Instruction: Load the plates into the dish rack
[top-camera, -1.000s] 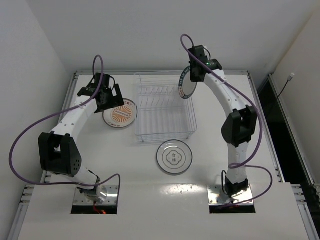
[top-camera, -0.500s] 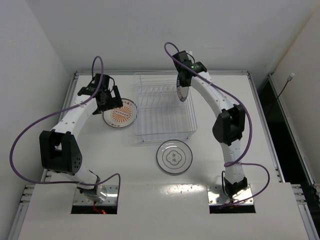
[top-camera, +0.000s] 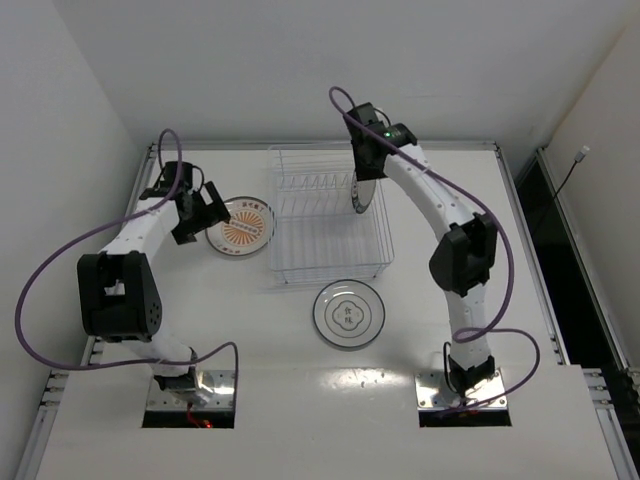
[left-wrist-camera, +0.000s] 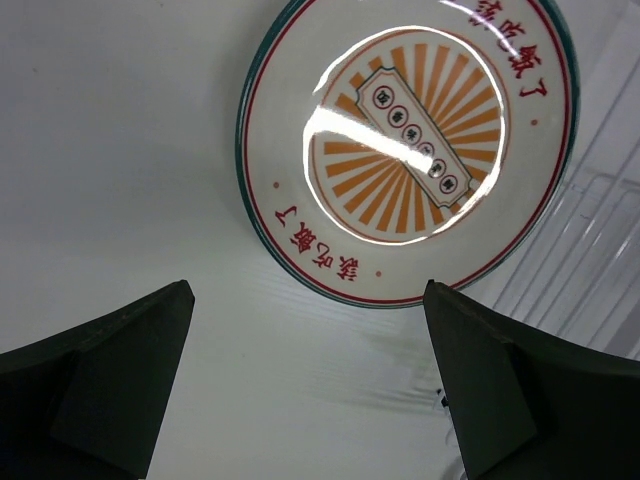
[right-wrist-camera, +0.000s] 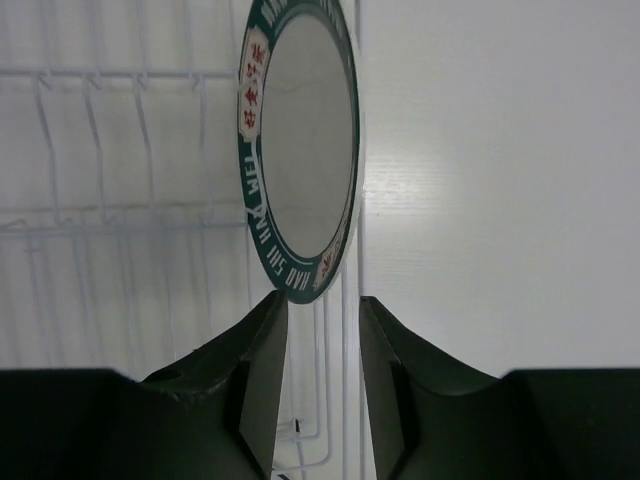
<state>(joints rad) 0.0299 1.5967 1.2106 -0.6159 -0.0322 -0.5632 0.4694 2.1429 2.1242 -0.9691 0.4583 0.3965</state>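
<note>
R: right fingers slightly parted, straddling lower rim of teal-rimmed plate, which stands upright in dish rack. L: left fingers wide open; sunburst plate flat on desk just ahead.

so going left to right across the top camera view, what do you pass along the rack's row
left gripper → orange sunburst plate → dish rack; left out: the teal-rim plate and white plate, which fall within the rack's span
</note>
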